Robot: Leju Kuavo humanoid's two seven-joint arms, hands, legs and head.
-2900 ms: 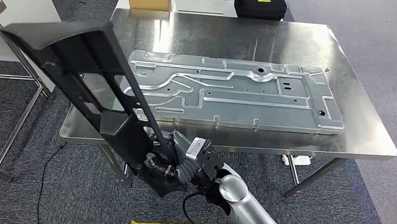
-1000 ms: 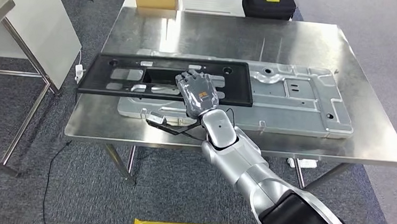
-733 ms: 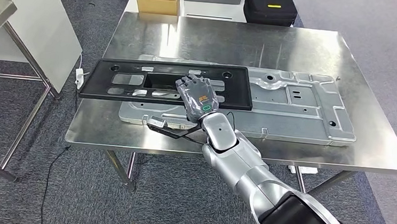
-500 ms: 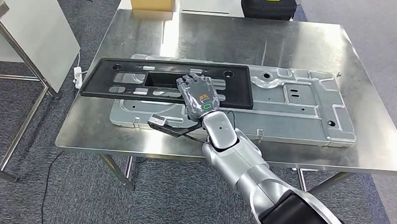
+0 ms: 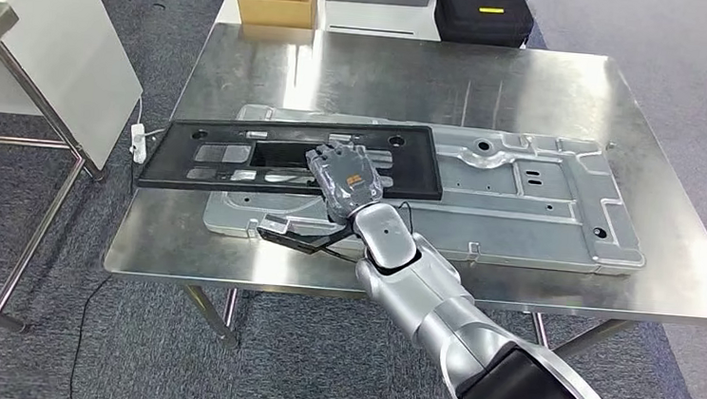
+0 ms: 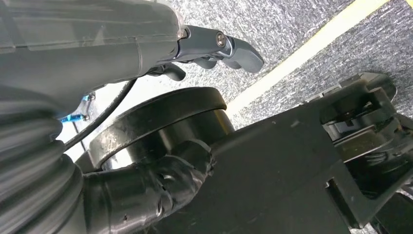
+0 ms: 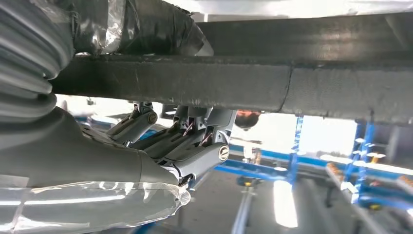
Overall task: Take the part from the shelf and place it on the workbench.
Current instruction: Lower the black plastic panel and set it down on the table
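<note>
Head view: my right hand (image 5: 344, 177) grips black part (image 5: 239, 152), held in the air above silver panel (image 5: 540, 200) on workbench (image 5: 531, 80). Left hand (image 6: 214, 46) hangs, holding nothing. Risk: part's left end overhangs table edge; could slide off on release.

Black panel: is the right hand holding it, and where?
The right hand grips the black panel a bit right of the middle of its near long edge.
</note>
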